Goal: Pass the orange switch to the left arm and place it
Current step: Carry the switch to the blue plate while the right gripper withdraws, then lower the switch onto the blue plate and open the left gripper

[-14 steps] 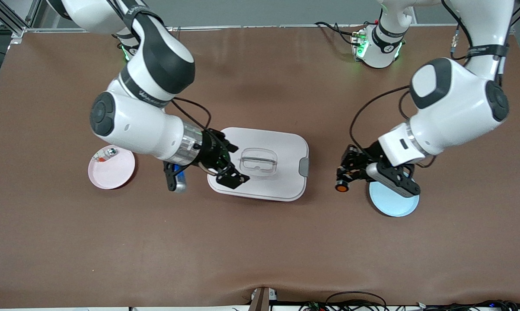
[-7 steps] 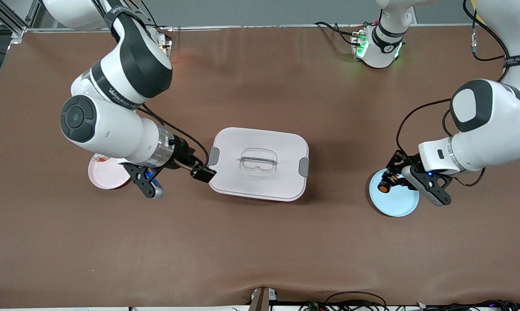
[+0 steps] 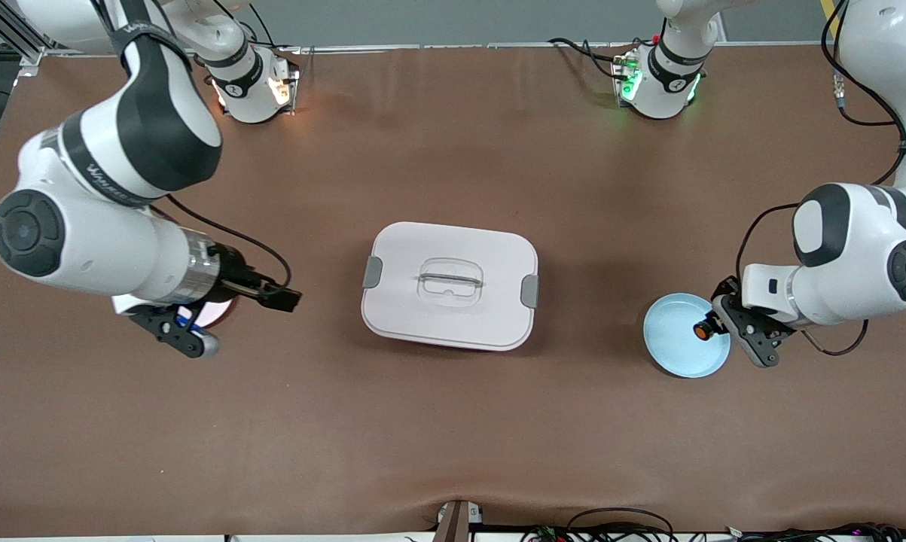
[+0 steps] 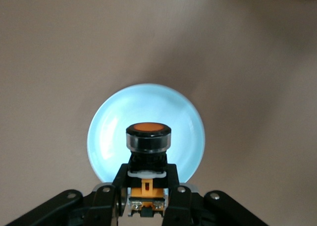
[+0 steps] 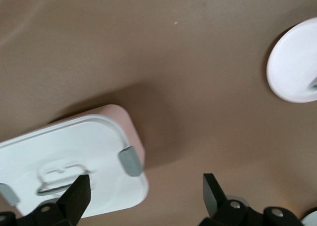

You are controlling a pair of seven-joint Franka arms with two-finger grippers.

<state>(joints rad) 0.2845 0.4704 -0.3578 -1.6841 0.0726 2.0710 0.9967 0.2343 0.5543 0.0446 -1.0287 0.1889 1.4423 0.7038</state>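
The left arm [image 3: 852,256] comes in from its base at the top of the front view and folds down at its own end of the table, its forearm turned toward the table's middle. The left gripper [image 3: 712,325] hangs over the edge of the blue plate [image 3: 675,346], its fingers clamped on the orange switch [image 3: 702,330]. In the left wrist view the switch [image 4: 148,139] sits upright between the fingers [image 4: 119,186], orange end up, directly above the blue plate [image 4: 109,132].

The right arm [image 3: 99,226] bends low at its own end of the table, wrist pointed toward the box [image 3: 449,284]. The right gripper [image 3: 279,299] hangs over bare table between the pink plate [image 3: 210,312] and the box, clear of both. Its fingers [image 5: 79,196] stand wide apart with nothing between them.

The box sits in the middle of the table, lid on, grey latches at both short ends. The pink plate lies mostly hidden beneath the right arm's wrist; what it carries cannot be told.
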